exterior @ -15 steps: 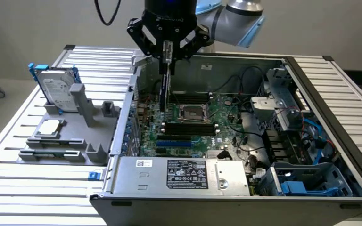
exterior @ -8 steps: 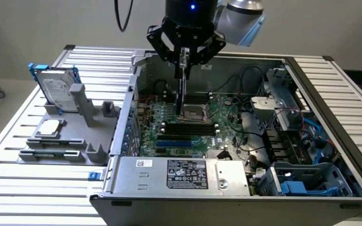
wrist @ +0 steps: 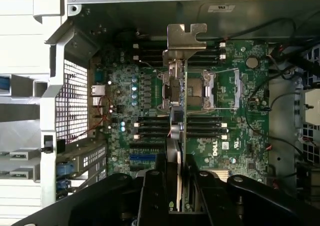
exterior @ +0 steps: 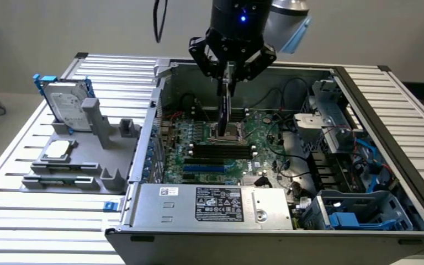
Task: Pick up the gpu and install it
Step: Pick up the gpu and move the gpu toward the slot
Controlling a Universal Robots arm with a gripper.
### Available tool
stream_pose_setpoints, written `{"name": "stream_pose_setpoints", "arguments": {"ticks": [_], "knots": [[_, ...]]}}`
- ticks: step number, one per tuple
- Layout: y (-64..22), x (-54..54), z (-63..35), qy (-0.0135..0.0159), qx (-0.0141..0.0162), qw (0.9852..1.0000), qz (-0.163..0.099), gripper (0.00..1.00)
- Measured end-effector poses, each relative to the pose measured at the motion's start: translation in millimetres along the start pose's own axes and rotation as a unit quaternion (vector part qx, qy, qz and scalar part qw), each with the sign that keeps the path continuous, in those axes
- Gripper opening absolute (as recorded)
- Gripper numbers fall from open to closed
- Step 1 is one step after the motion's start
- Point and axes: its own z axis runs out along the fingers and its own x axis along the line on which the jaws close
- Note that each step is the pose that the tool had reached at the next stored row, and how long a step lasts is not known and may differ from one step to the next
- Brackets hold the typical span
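Black gripper [exterior: 227, 74] clamps the thin green-and-black rectangular gpu card [exterior: 224, 110] by its upper edge (stiff, light, probably fragile), hanging toward six o'clock over the green motherboard [exterior: 267, 130].

So the gpu [exterior: 225, 107] hangs from the gripper [exterior: 227, 77] over the motherboard [exterior: 220, 144], inside the case [exterior: 271, 245]. The psu [exterior: 212, 205] sits at the near wall, hard drive [exterior: 68, 107] outside on the exterior view's left.

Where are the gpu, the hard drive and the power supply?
gpu [wrist: 182, 40]: wrist view, on its silver end bracket.
hard drive [exterior: 68, 107]: exterior view, on its silver face.
power supply [exterior: 218, 205]: exterior view, on its black label.
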Motion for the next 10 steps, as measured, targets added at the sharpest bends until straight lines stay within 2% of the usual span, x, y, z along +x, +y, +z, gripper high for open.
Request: {"name": "stream_pose_setpoints", "arguments": {"ticks": [4, 5, 10], "knots": [[3.3, -7.1, 6.5, 0.0002, 0.0001, 1.0000, -0.002, 0.26], [3.3, -7.1, 6.6, 0.0009, 0.0002, 1.0000, -0.002, 0.26], [3.3, -7.1, 6.7, 0.0010, 0.0004, 1.0000, -0.002, 0.26]]}}
